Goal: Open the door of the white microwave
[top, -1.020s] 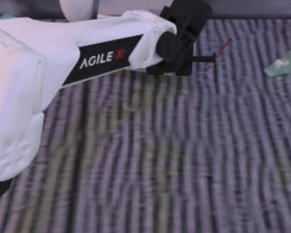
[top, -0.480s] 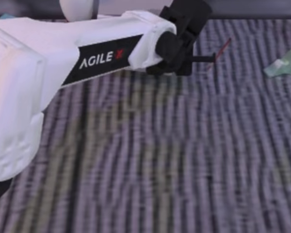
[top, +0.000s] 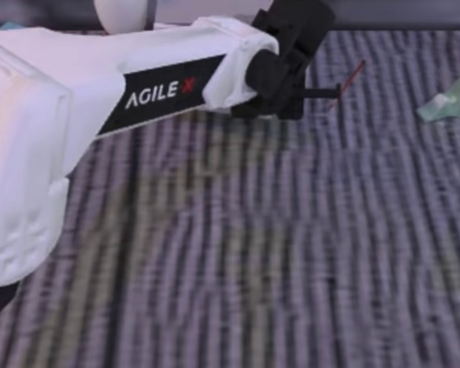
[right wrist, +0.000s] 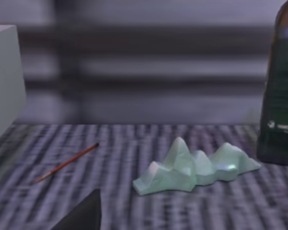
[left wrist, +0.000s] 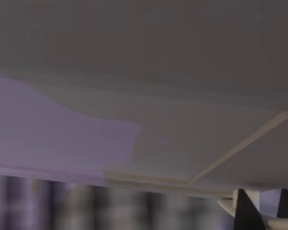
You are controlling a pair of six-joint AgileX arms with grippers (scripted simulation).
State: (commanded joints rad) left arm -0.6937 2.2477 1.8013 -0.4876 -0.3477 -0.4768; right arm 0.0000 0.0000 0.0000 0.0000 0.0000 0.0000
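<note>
White arm: my left arm (top: 100,100) reaches along the desk's far edge, from its left side toward the middle.
Left gripper: the black left gripper (top: 291,46) sits at the far edge of the desk (top: 291,253). I cannot tell if its jaws are wide or closed.
Microwave: the white microwave (left wrist: 182,120) fills the left wrist view, very close to the camera. Its door cannot be picked out.
Pencil: a thin red pencil (top: 349,83) lies just beside the left gripper, near the far edge.
Green lump: a pale green bumpy lump (top: 448,101) lies near the far right corner.
Bottle: a dark bottle (right wrist: 281,96) stands near the green lump.
Right gripper: only a dark tip shows in the right wrist view, so I cannot tell its jaws.
</note>
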